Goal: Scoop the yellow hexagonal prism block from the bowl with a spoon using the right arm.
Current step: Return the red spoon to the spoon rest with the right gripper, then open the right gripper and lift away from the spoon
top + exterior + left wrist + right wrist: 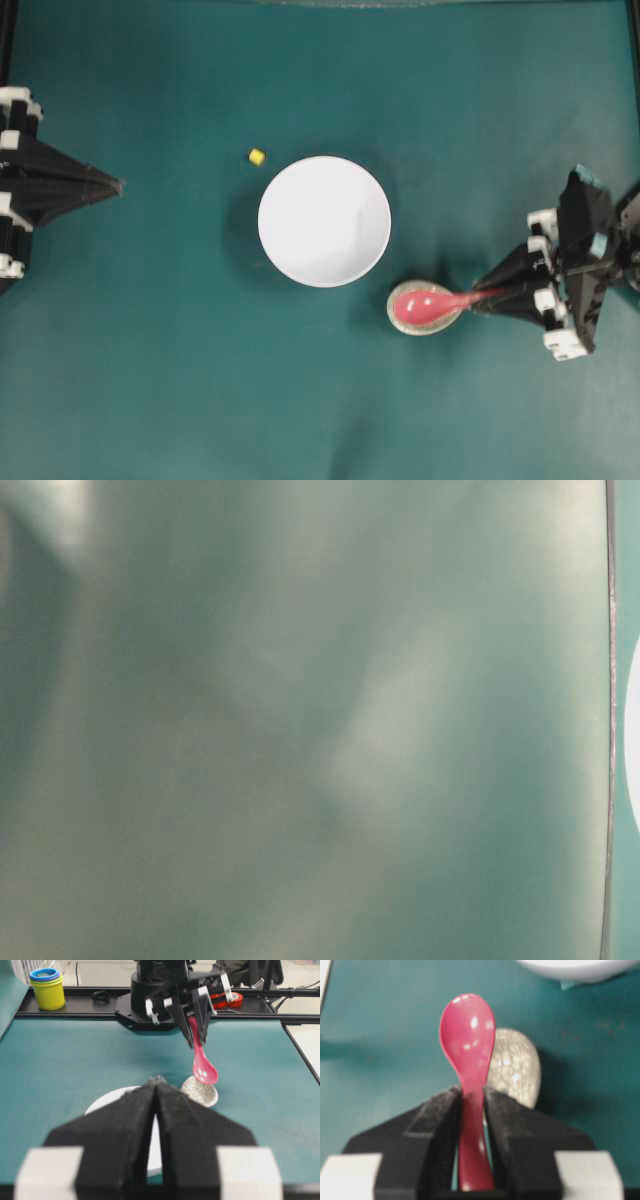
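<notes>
While the right end effector (pixel 471 1105) clamps its handle, the glossy pinkish-red spoon (pixel 468 1040) shows an oval head.

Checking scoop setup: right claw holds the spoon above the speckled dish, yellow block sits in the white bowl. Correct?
Not quite. The yellow block lies on the table just outside the white bowl, as the overhead view shows. The right claw does hold the spoon above the speckled dish.

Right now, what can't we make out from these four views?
- Table-level view: mostly blur, only a sliver of the table and white bowl identifiable.
- Left wrist view: the left gripper covers most of the bowl, hiding its inside.
- Right wrist view: the bowl is cut by the top edge.
- Yellow block: overhead only, too small for detail.
</notes>
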### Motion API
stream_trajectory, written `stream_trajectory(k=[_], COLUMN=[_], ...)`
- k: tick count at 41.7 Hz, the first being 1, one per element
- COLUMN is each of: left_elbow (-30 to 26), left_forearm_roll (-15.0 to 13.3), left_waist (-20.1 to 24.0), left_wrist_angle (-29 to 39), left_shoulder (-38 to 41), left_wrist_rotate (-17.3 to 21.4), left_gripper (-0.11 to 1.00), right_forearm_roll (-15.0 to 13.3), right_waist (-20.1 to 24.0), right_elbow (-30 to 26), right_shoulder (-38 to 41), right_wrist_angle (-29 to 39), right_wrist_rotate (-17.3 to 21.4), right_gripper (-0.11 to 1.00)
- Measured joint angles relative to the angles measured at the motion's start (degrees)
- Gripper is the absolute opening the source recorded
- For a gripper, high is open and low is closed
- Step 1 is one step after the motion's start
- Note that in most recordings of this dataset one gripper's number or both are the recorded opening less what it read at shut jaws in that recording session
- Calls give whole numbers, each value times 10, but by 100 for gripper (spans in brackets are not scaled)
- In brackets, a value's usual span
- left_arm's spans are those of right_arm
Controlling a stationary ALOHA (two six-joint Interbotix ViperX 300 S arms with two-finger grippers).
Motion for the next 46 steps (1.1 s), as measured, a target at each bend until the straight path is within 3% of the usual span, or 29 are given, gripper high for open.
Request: stream_trajectory(k=[16, 39, 46], left_elbow=[0, 0, 0], left_forearm_roll=[0, 1, 0], left_waist=[0, 0, 0], left_wrist_angle=[-2, -2, -2], left_shoulder=[1, -4, -4], left_wrist_rotate=[-1, -2, -3], left_gripper=[0, 0, 0], right_forearm_roll=[54, 57, 57], right_waist=[36, 38, 37], right_elbow=[28, 27, 27], right_shoulder=[48, 49, 49], right_wrist_angle=[-63, -45, -44], right_wrist_rotate=[-1, 12, 12], right_gripper=[23, 23, 43])
